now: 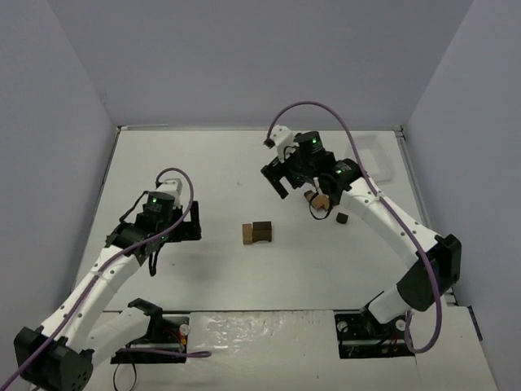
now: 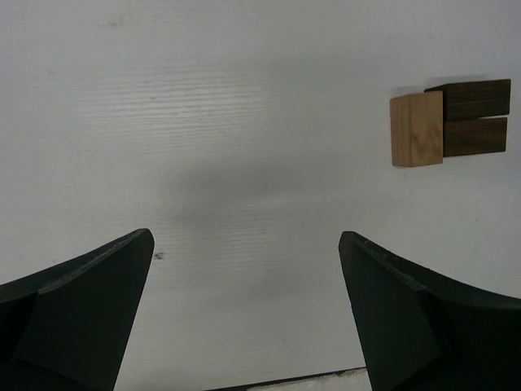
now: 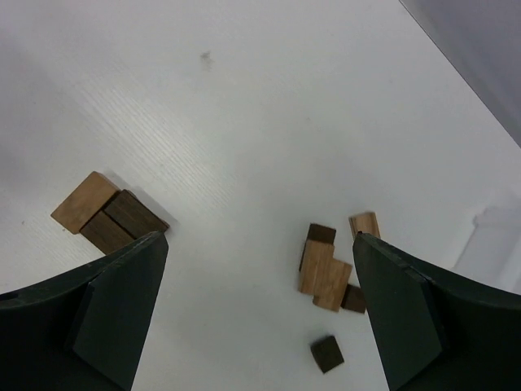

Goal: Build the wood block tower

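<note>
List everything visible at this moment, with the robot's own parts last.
wood block tower: one, a tan block against two dark brown ones, table centre
loose blocks: one cluster, tan and dark brown, right of the tower; exact count unclear
single block: one, dark brown, just apart from the cluster
tray: one, white, far right of the table
table: one, white, under everything
left arm: one, white and black with a purple cable, near left
right arm: one, white and black with a purple cable, near right
left hand: one, black, open and empty, left of the tower
right hand: one, black, open and empty, above the table by the cluster
</note>
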Robot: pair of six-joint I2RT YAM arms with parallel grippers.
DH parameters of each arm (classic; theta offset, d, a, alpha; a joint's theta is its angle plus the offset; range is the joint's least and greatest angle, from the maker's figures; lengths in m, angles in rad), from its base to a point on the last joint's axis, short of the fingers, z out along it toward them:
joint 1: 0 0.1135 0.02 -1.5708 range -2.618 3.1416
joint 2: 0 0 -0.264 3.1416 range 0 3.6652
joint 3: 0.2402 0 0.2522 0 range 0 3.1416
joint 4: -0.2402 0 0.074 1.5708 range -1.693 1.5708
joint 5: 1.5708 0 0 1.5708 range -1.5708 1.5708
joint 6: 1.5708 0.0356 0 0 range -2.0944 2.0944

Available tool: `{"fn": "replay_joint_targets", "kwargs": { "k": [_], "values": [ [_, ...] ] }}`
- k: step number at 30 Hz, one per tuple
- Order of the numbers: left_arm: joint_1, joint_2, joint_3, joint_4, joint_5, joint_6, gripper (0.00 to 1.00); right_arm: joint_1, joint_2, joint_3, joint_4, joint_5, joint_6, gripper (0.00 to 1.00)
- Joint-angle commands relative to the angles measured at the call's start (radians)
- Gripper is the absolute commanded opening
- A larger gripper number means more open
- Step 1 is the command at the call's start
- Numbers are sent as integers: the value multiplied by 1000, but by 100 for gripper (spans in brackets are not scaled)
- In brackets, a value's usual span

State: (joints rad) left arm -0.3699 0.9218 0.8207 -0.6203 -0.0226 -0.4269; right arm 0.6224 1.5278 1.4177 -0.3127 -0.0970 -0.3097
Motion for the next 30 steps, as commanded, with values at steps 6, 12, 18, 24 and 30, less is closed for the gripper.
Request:
{"fn": "replay_joint_targets", "kwargs": {
  "k": [6, 12, 18, 24, 30],
  "values": [
    [-246, 261, 41, 152, -79, -253, 97, -82, -255, -217, -3, 224, 306, 100],
    [-295, 454, 77, 219, -124, -298, 97, -136, -373, -311, -3, 221, 383, 100],
    [-297, 580, 109, 294, -116, -305, 97, -151, -435, -361, -3, 184, 402, 100],
    [-295, 681, 158, 317, -126, -275, 97, -156, -477, -388, -5, 161, 393, 100],
    [-278, 718, 168, 327, -128, -261, 97, -162, -487, -394, -5, 145, 380, 100]
  ]
}}
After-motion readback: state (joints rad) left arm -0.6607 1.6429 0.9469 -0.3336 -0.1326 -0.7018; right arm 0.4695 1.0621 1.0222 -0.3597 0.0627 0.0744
